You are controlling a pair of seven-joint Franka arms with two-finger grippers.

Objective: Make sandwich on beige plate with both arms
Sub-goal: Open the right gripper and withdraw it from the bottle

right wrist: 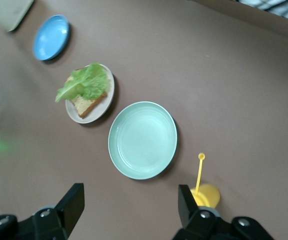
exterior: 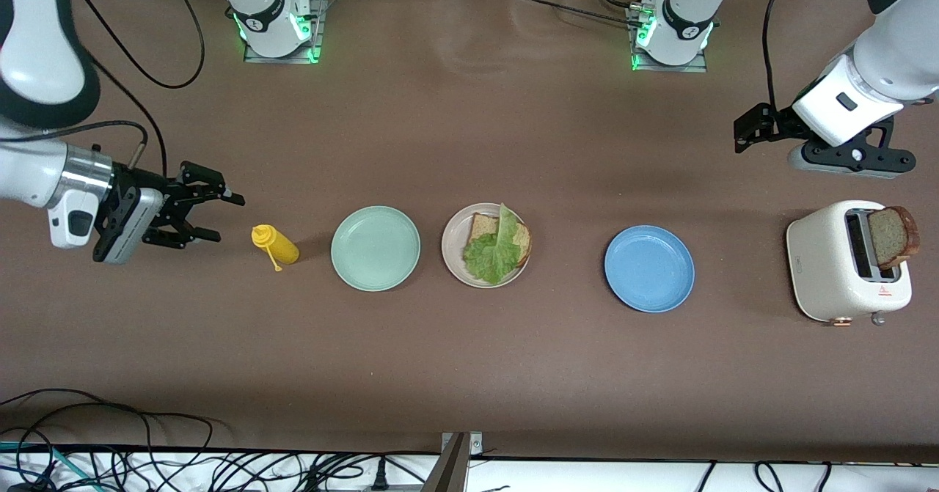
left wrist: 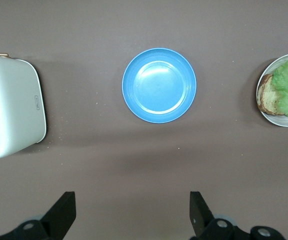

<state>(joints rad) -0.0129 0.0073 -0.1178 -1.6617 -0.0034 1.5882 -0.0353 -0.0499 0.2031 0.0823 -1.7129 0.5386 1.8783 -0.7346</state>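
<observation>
Sandwich [exterior: 497, 246] unfinished on beige plate [exterior: 452, 251]; brown table [exterior: 469, 375], cables along edge.

The right gripper [right wrist: 129, 212] is hovering over the brown desk [right wrist: 234, 85], its black fingers [right wrist: 74, 202] standing wide apart and gripping nothing. A yellow plastic squeeze bottle [right wrist: 204, 192] is lying just beside one finger. Near it a round mint-green plate [right wrist: 142, 140] is sitting bare, then a round beige plate [right wrist: 104, 107] carrying one brown bread slice [right wrist: 86, 104] under a ruffled green lettuce leaf [right wrist: 84, 81], then a round blue plate [right wrist: 50, 37]
</observation>
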